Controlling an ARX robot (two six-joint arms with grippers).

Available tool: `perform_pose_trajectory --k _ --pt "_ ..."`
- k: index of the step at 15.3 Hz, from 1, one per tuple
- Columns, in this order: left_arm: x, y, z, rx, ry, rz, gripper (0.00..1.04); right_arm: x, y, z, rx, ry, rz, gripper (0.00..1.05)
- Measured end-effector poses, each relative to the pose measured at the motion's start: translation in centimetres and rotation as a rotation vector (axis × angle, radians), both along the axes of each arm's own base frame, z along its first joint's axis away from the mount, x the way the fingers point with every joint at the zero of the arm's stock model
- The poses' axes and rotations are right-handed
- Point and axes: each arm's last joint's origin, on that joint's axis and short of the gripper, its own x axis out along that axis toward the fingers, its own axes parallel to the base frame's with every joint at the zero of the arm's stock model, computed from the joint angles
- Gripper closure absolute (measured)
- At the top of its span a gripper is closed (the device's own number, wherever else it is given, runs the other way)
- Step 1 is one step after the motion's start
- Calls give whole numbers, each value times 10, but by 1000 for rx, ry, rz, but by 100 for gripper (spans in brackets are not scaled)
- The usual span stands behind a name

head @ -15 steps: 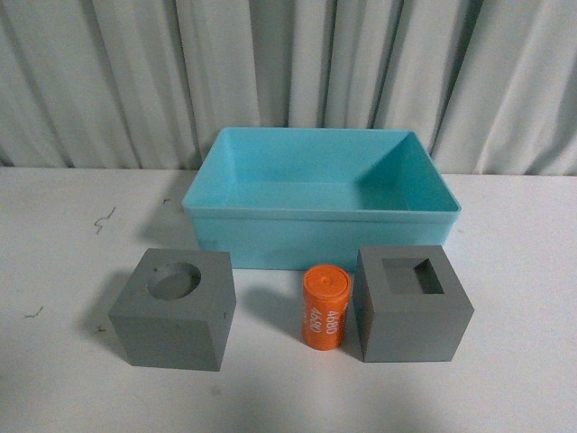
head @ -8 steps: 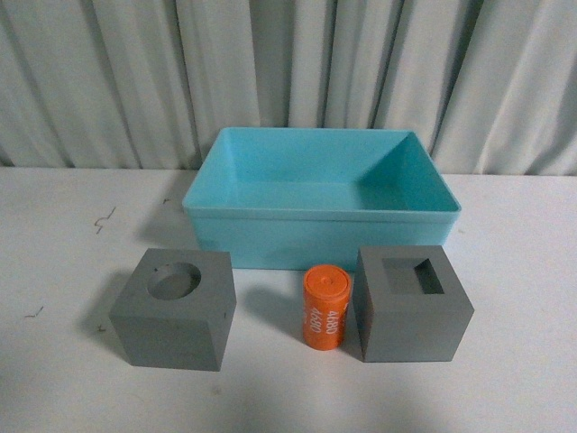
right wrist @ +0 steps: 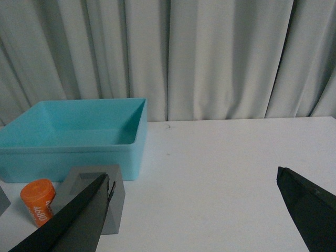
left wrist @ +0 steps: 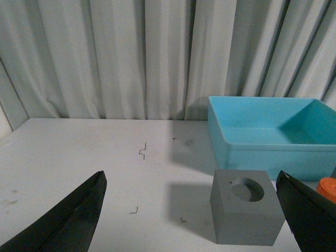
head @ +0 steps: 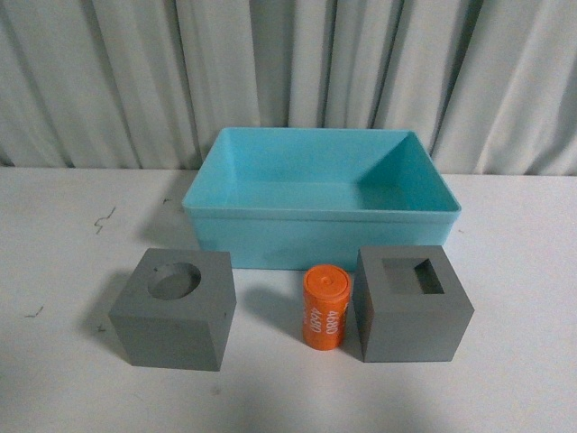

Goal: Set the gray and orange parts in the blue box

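Wide and empty, the left gripper (left wrist: 190,178) faces the round-hole cube (left wrist: 245,212), the right gripper (right wrist: 192,176) the square-hole cube (head: 410,302), cylinder (head: 325,307) between, box (head: 320,221) beyond for short carries.

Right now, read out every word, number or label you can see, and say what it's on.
"4680": white print, twice, running down the side of the orange cylinder.
No text shows on the round-hole gray cube, the square-hole gray cube or the blue box.
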Motion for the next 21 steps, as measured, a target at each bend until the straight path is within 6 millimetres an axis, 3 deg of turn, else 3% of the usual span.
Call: perform_pose_trajectory --k 16,18,19,21 --pt "0 0 0 0 0 0 7 0 0 0 0 0 0 6" --pt "0 0 0 0 0 -3 7 9 -4 3 67 465 -304 6" --pt "0 0 0 0 0 4 7 17 -11 7 91 509 -388 6" --pt "0 0 0 0 1 0 7 39 -17 18 100 537 -277 6"
